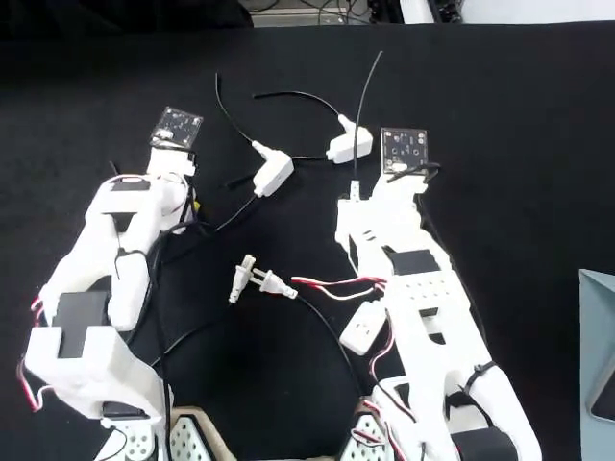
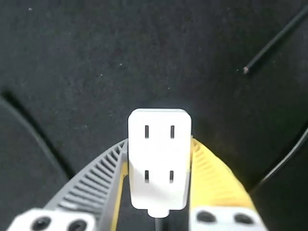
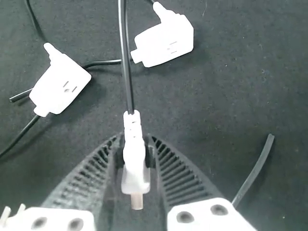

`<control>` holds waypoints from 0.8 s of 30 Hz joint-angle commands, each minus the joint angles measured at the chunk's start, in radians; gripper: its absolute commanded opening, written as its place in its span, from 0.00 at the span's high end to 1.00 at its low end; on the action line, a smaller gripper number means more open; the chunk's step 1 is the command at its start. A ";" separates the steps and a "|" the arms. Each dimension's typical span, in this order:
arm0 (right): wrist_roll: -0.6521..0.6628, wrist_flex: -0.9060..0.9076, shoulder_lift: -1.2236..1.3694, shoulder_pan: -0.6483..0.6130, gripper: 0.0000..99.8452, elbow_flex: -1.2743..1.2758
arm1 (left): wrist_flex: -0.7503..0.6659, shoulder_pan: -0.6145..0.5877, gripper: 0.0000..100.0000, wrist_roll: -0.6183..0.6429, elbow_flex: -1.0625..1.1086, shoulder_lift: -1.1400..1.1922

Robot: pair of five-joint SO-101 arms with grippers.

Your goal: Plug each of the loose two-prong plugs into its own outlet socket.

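My left gripper (image 2: 159, 144) is shut on a white outlet socket (image 2: 159, 163) with two pairs of slots facing the camera. In the high view this gripper (image 1: 175, 171) sits at the left of the black table. My right gripper (image 3: 134, 142) is shut on a white two-prong plug (image 3: 133, 166) whose black cable runs away from it. It sits (image 1: 357, 192) just short of two white outlet sockets, one nearer (image 1: 272, 173) (image 3: 60, 86) and one farther (image 1: 348, 146) (image 3: 163, 41). A loose two-prong plug (image 1: 258, 279) lies between the arms.
Another white outlet block (image 1: 363, 327) lies against the right arm, by red and white wires. Thin black cables (image 1: 288, 96) loop across the far middle of the table. A grey-blue object (image 1: 598, 346) stands at the right edge.
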 commanded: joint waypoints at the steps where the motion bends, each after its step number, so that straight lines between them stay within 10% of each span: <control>1: -0.008 -0.018 -0.035 0.014 0.99 -0.002 | 0.121 -0.001 0.96 -0.023 0.004 -0.206; 16: -0.008 -0.017 -0.030 0.011 0.99 -0.001 | 0.247 0.137 0.96 -0.222 0.455 -0.727; 24: -0.008 -0.015 -0.030 -0.037 0.99 0.012 | 0.178 0.142 0.74 -0.109 0.549 -0.700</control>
